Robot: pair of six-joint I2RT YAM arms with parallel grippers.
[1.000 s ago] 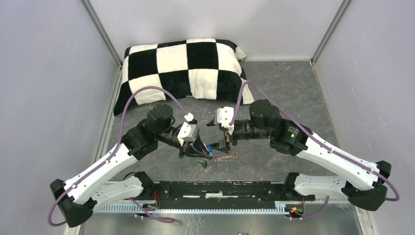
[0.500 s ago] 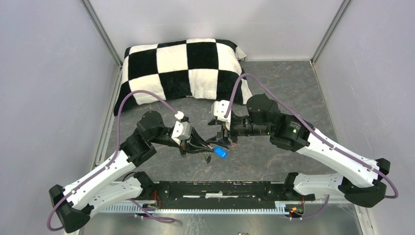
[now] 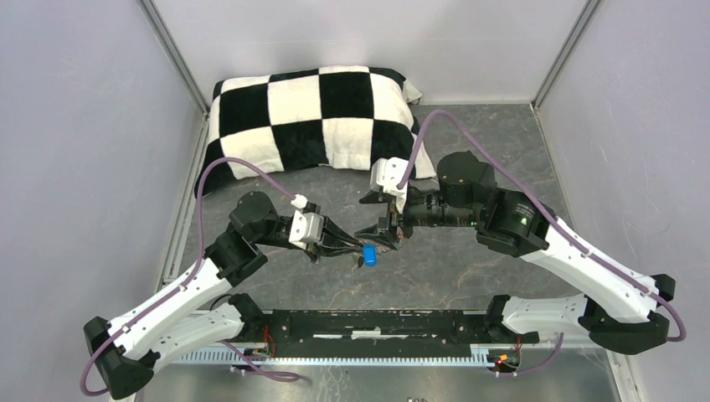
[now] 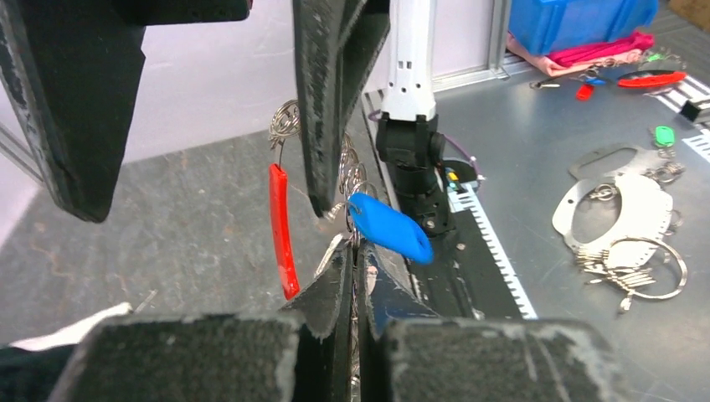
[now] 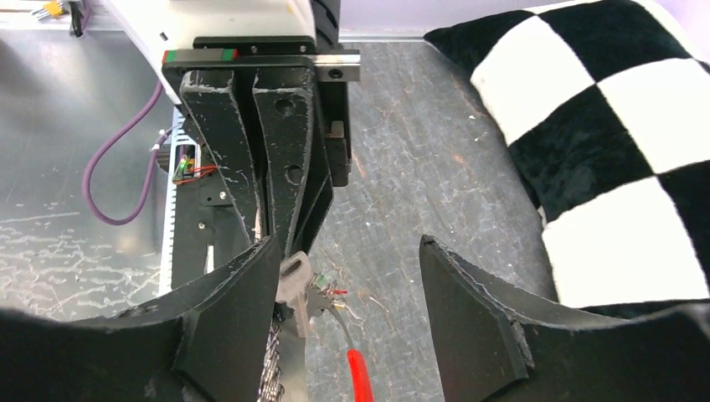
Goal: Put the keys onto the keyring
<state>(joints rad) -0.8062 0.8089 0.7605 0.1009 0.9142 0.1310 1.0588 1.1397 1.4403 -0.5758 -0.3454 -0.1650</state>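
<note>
Above the grey marbled table [image 3: 469, 276], your left gripper [image 3: 355, 249] is clamped on the keyring [image 5: 271, 377], with the blue key [image 3: 369, 255] and red key [image 4: 283, 230] hanging at its tips. Your right gripper [image 3: 374, 235] is beside them, jaws apart. Beyond, a blue bin [image 4: 582, 21] has pink cloth [image 4: 586, 54] at its foot.

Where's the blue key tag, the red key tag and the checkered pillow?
blue key tag [image 4: 389, 228]: left wrist view, middle of the plastic tag.
red key tag [image 4: 282, 226]: left wrist view, halfway down its thin edge.
checkered pillow [image 3: 293, 100]: top external view, a white square near its middle.
</note>
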